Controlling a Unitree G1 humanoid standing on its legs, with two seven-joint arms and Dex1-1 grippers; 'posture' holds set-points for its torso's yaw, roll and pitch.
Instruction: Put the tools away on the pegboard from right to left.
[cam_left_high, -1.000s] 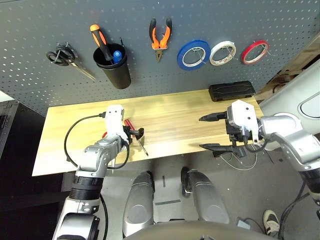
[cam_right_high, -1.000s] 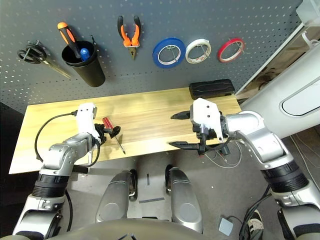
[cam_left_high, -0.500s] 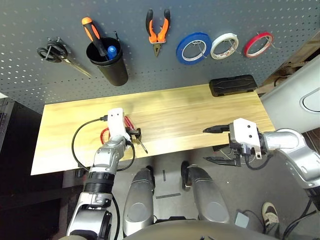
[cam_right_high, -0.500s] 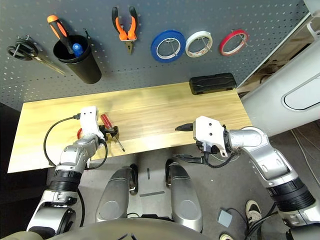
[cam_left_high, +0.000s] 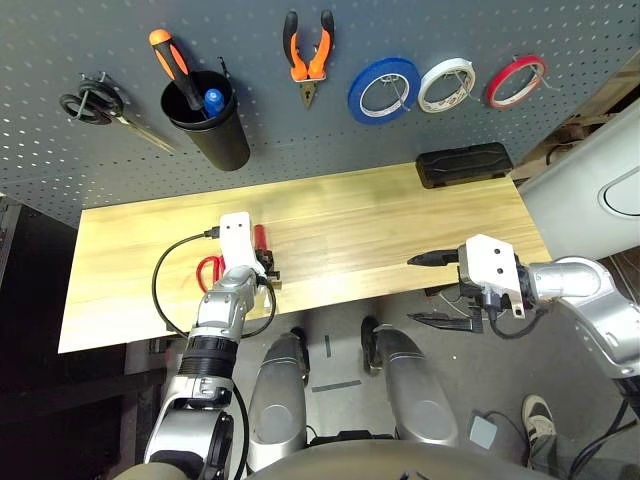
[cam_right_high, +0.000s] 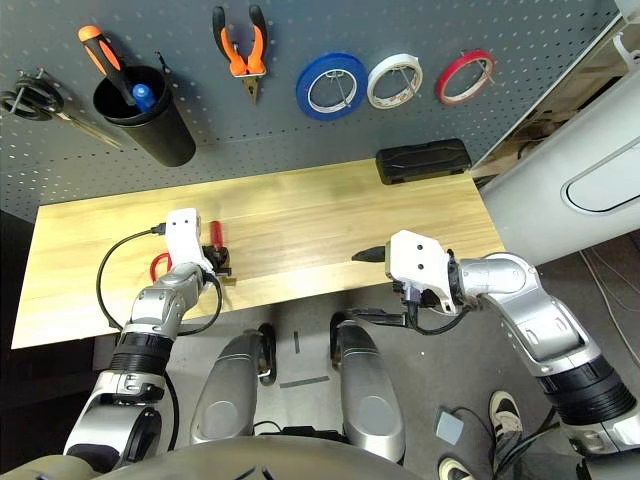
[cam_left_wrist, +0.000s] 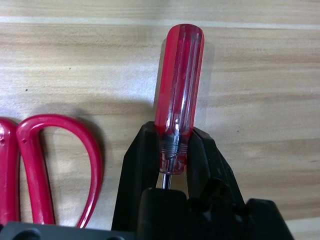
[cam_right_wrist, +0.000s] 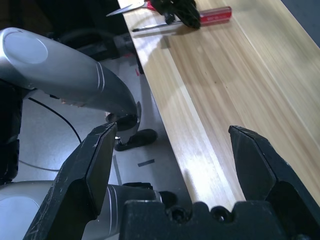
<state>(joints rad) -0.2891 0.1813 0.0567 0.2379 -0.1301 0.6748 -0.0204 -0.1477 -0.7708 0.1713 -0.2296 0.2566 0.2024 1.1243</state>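
Left wrist view shows the left end effector (cam_left_wrist: 175, 150) pinched on the neck of the red-handled screwdriver (cam_left_wrist: 179, 90), which lies on the pale wooden bench (cam_left_high: 380, 215) near its front edge, just beside the red-handled scissors (cam_left_wrist: 45, 165), whose blades are cut off. No writing is readable anywhere. On the dark grey pegboard (cam_left_high: 560, 30) hang the pliers (cam_left_high: 307, 55) and red tape ring (cam_left_high: 515, 81). Off the bench's front right corner, the right end effector (cam_left_high: 432, 289) hangs empty, fingers wide apart.
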